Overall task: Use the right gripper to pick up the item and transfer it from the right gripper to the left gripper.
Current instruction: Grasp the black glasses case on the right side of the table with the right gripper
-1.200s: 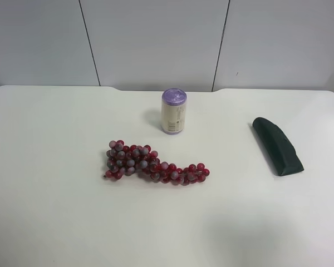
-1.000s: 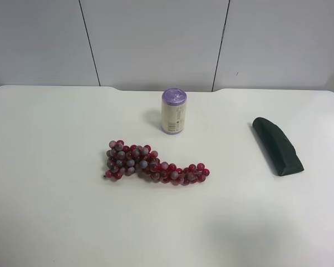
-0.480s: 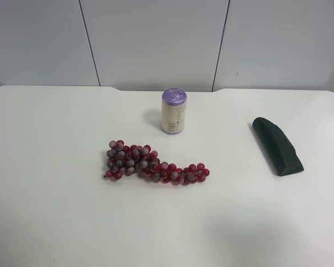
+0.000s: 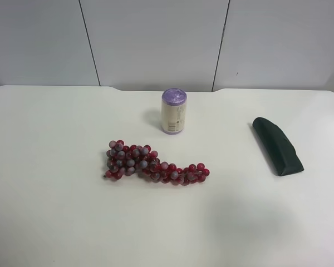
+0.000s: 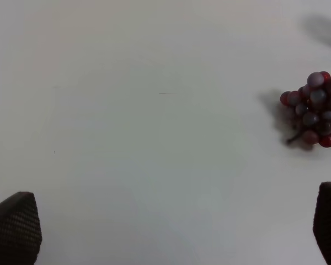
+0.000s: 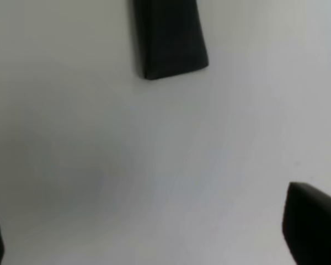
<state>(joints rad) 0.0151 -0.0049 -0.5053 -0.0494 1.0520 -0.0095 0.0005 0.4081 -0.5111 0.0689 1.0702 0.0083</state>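
The item, a dark green soft pouch (image 4: 277, 146), lies on the white table (image 4: 55, 211) at the exterior high view's right. Its squared end also shows in the right wrist view (image 6: 170, 37), ahead of my right gripper (image 6: 154, 234). That gripper is open and empty above the table, with its fingertips (image 6: 311, 223) far apart. My left gripper (image 5: 171, 226) is open and empty over bare table, with its fingertips (image 5: 14, 226) wide apart. Neither arm shows in the exterior high view.
A red-purple grape bunch (image 4: 150, 163) lies mid-table; its end shows in the left wrist view (image 5: 314, 109). A cream can with a purple lid (image 4: 174, 111) stands behind it. A grey panelled wall (image 4: 156, 39) runs behind the table's far edge.
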